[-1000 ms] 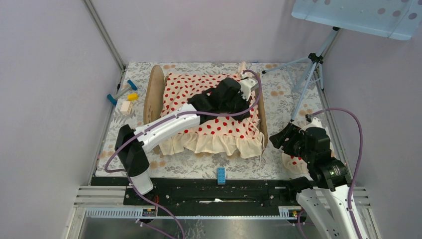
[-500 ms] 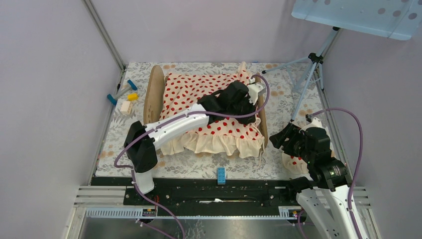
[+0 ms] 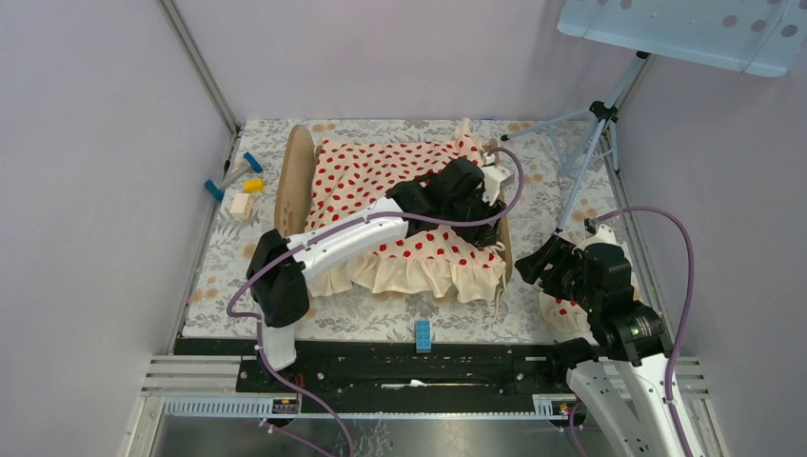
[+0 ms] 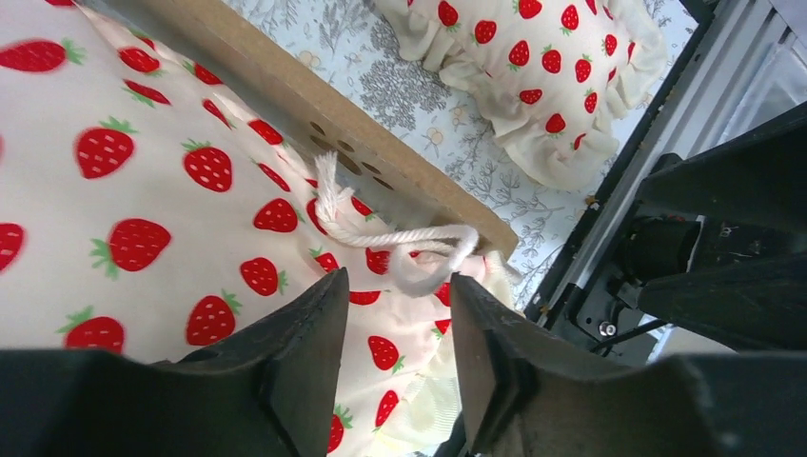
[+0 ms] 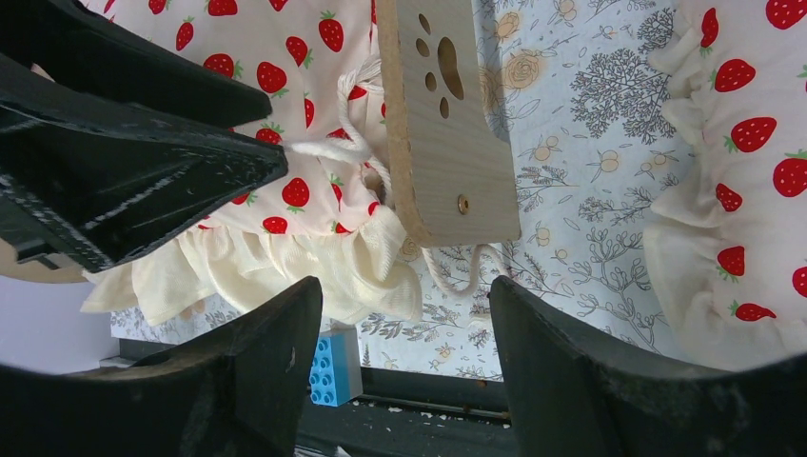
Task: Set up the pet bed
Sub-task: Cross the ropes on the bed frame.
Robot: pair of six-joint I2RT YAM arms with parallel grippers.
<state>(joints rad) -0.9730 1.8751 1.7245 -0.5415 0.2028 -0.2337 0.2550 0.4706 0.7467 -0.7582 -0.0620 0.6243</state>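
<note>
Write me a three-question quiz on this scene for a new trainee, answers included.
1. True or false: the strawberry pillow lies on the pet bed.
2. In the right wrist view, what shape is cut into the bed's wooden end? A) paw print B) star C) heart
3. Fill in: the ___ claw is over the strawberry blanket.

Key:
1. False. It lies on the floral mat beside the bed.
2. A
3. Left. The left claw is over the blanket, and the right claw is off to the bed's side.
</note>
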